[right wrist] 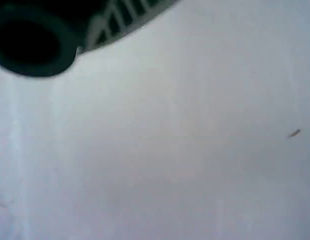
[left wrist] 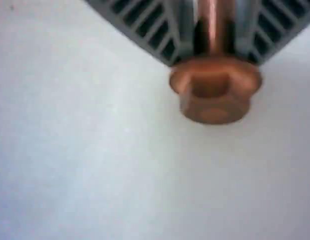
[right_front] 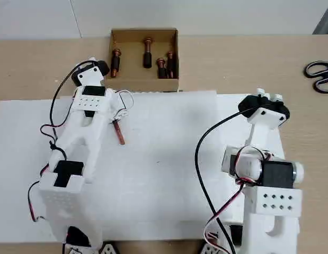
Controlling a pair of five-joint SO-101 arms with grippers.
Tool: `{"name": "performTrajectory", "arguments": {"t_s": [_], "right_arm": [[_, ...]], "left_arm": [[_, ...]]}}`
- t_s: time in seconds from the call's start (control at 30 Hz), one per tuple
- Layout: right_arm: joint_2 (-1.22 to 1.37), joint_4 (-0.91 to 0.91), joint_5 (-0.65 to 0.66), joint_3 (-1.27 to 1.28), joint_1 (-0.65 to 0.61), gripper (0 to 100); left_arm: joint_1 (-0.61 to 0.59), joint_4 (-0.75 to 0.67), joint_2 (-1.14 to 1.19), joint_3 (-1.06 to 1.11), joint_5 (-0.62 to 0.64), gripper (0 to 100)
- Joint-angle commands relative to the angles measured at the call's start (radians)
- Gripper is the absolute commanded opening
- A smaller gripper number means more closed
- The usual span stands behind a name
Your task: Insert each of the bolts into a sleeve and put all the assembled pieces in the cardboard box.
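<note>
My left gripper (right_front: 117, 120) is shut on a copper bolt (right_front: 120, 132) over the white foam sheet (right_front: 164, 174), just in front of the cardboard box (right_front: 144, 80). In the left wrist view the bolt's hexagonal head (left wrist: 215, 92) sticks out from between the ribbed grey fingers (left wrist: 144, 25), just above the foam. My right gripper (right_front: 260, 102) sits at the sheet's right side and is shut on a black sleeve (right wrist: 29, 45), whose open end shows beside a ribbed finger (right wrist: 119, 20). Several assembled bolt-and-sleeve pieces (right_front: 147, 53) lie inside the box.
Black-handled scissors (right_front: 320, 75) lie on the wooden table at the far right. Cables trail from both arms over the foam sheet. The box stands at the sheet's far edge, left of centre.
</note>
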Motion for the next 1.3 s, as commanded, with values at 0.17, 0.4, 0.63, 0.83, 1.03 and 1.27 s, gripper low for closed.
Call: {"name": "performTrajectory", "arguments": {"t_s": [0.17,0.4,0.63,0.83,1.03,1.27], "right_arm": [[-0.019,-0.008,0.008,-0.006,0.01,0.2],[-0.019,-0.008,0.008,-0.006,0.01,0.2],[-0.019,-0.01,0.008,-0.006,0.01,0.2],[-0.021,-0.013,0.008,-0.031,0.008,0.2],[-0.021,-0.008,0.009,-0.152,0.002,0.2],[-0.022,0.001,0.109,-0.253,0.001,0.2]], "left_arm": [[-0.003,0.057,0.034,-0.004,0.002,15],[-0.008,0.049,0.034,-0.005,0.002,3],[-0.003,0.057,0.025,-0.005,0.0,0],[0.021,0.146,-0.052,-0.081,0.0,0],[0.103,0.265,-0.276,-0.185,-0.034,0],[0.175,0.276,-0.577,-0.2,-0.112,0]]}}
